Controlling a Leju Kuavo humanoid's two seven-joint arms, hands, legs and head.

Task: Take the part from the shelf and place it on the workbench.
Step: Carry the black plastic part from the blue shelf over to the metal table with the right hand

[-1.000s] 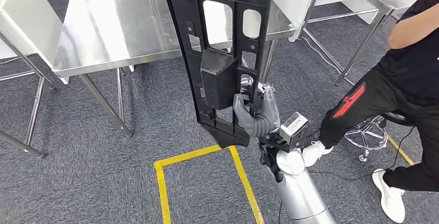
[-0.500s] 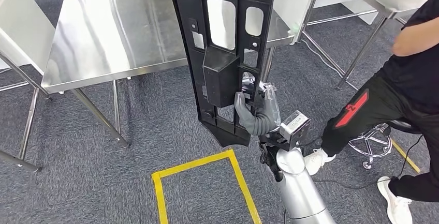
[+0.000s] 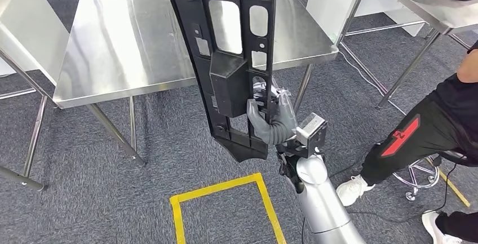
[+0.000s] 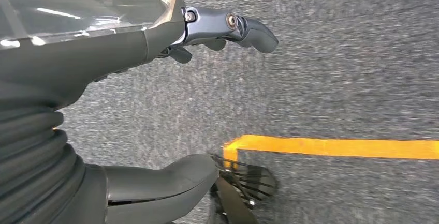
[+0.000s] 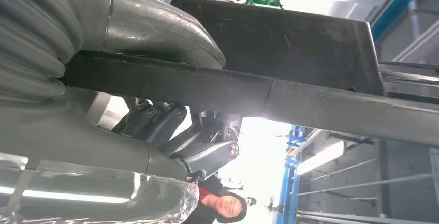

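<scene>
The right hand [image 3: 270, 121] is gripping a long black plastic part [image 3: 228, 52] near its lower end, thumb pressing on the face toward the camera and the darker fingers wrapping round behind. The part is standing nearly upright, tilting a little, its upper end running out of the head view (it has several cut-out windows and a boxy block at mid-height). In the right wrist view the thumb [image 5: 155, 27] is lying flat on one side of the part's bar [image 5: 290, 97] while the fingers [image 5: 171, 125] are curling against the other.

Behind the part, a steel workbench [image 3: 118, 47] is standing on the grey carpet [image 3: 84, 199]; the part is being held in the air in front of it, not resting on it. A yellow tape outline [image 3: 220, 199] is marking the floor just below the hand.

The left hand [image 4: 155, 105] is hanging above the carpet, holding nothing, thumb and fingers apart.

A person in black clothes [image 3: 434, 125] is sitting on a stool [image 3: 420, 173] at the right.
</scene>
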